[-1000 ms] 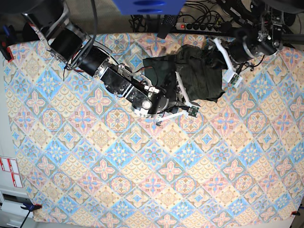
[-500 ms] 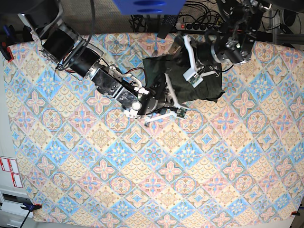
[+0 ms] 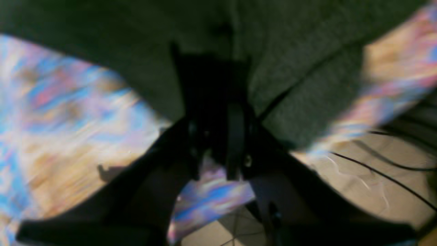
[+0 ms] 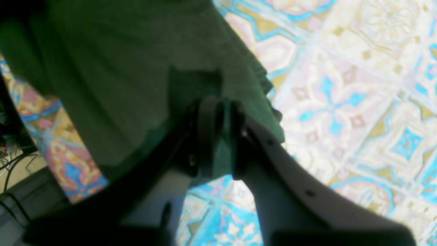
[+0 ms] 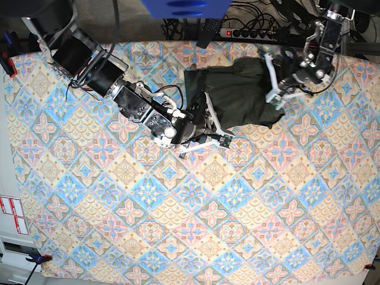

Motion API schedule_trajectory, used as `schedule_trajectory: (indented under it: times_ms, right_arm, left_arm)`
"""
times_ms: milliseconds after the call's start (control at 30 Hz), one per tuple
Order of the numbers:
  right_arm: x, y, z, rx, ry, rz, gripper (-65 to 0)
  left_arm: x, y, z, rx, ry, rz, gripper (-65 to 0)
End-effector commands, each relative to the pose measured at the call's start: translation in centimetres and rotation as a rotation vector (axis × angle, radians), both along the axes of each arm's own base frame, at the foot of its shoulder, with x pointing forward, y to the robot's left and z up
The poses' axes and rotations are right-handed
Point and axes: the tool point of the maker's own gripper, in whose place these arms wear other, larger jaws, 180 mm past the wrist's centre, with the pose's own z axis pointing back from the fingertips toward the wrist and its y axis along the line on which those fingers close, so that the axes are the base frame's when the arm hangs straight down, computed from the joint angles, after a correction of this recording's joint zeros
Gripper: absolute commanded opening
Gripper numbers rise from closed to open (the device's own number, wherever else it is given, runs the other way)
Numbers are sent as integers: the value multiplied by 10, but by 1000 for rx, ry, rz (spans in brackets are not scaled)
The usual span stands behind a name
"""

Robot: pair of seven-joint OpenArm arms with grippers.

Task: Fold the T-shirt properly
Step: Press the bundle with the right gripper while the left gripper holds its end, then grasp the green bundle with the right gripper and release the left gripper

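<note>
my right claw [image 4: 218,112] is closed just above the near edge of the olive t-shirt [image 5: 237,98] on the patterned cloth [image 5: 178,225]; my left claw [image 5: 274,80] is closed at its right side.

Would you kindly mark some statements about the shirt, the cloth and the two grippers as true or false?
1. The T-shirt lies bunched near the far edge of the table. True.
2. The tablecloth is plain white. False: it has a colourful tile pattern.
3. The right gripper is just above the shirt. True.
4. The shirt is bright red. False: it is dark olive green.
5. The left gripper is at the near edge of the table. False: it is beside the shirt.
</note>
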Motion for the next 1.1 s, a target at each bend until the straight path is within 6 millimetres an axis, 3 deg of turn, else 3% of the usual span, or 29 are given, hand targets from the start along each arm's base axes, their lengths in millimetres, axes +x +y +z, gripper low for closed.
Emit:
schedule_trajectory:
  times_ms: [0, 67, 133, 267, 367, 433, 567, 767, 867, 1067]
  right_arm:
    - [11, 9, 16, 42, -37, 3, -579]
    - [11, 9, 15, 42, -35, 3, -579]
    - [11, 10, 16, 46, -37, 2, -579]
    - [11, 11, 17, 51, -39, 4, -579]
    - [10, 21, 31, 88, -66, 24, -580]
    - [7, 35, 42, 128, -78, 40, -580]
    - [11, 55, 47, 162, -104, 47, -580]
    - [26, 55, 20, 47, -121, 28, -580]
    - [32, 57, 9, 33, -136, 18, -580]
    - [41, 36, -13, -50, -159, 7, -580]
  left_arm:
    - [7, 22, 4, 14, -43, 33, -564]
    - [7, 42, -1, 35, -45, 62, -564]
    - [5, 49, -4, 36, -43, 77, -565]
    - [9, 62, 11, 45, -87, 104, -565]
    - [9, 57, 36, 22, -151, 105, -565]
    - [5, 43, 53, -20, -182, 89, -565]
    - [-15, 23, 63, -81, -160, 62, -565]
    - [-38, 18, 38, -90, -64, 58, -565]
    - [-40, 17, 25, -91, -28, 57, -565]
    - [-30, 25, 4, -76, 8, 78, -565]
